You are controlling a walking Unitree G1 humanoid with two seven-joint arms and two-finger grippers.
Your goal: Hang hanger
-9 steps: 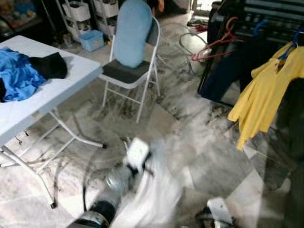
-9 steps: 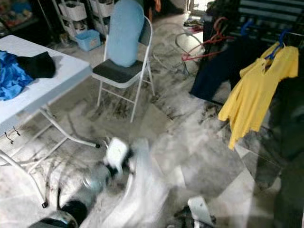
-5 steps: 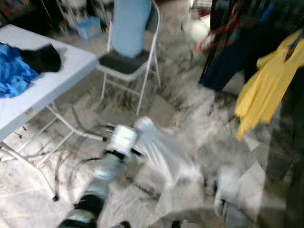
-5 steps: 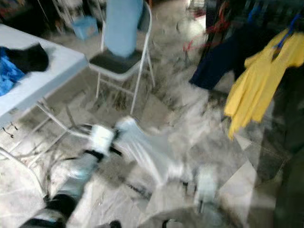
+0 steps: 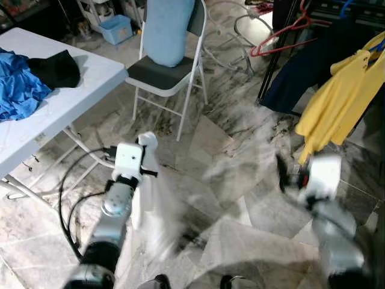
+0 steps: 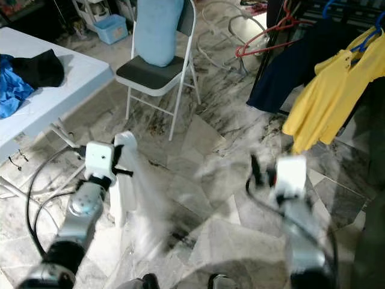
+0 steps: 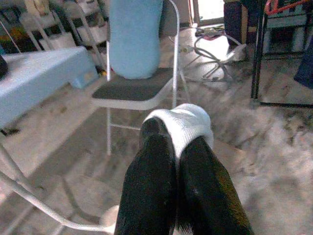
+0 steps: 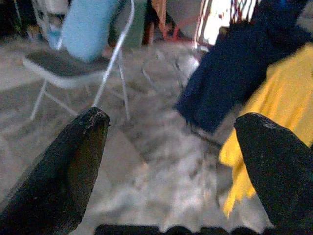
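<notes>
My left gripper [image 7: 178,142] is shut on the bunched top of a white garment [image 5: 150,205], which hangs blurred below it over the marble floor; no hanger can be made out in the cloth. My right gripper [image 8: 171,122] is open wide with nothing between its fingers, raised at the right [image 5: 286,174] and facing the dark clothes rack [image 5: 337,9]. On the rack hang a bare red hanger [image 5: 283,39], a navy garment [image 5: 307,66] and a yellow shirt [image 5: 340,102] on a blue hanger [image 5: 378,43].
A white folding chair [image 5: 165,78] with a light blue cushion stands ahead of the left gripper. A white folding table [image 5: 72,96] at the left carries blue and black cloths. Black cables [image 5: 75,192] loop from the left gripper back to the left arm.
The right arm has risen from the bottom edge into view at the right. The left arm has swung left with the white garment. The camera has shifted too.
</notes>
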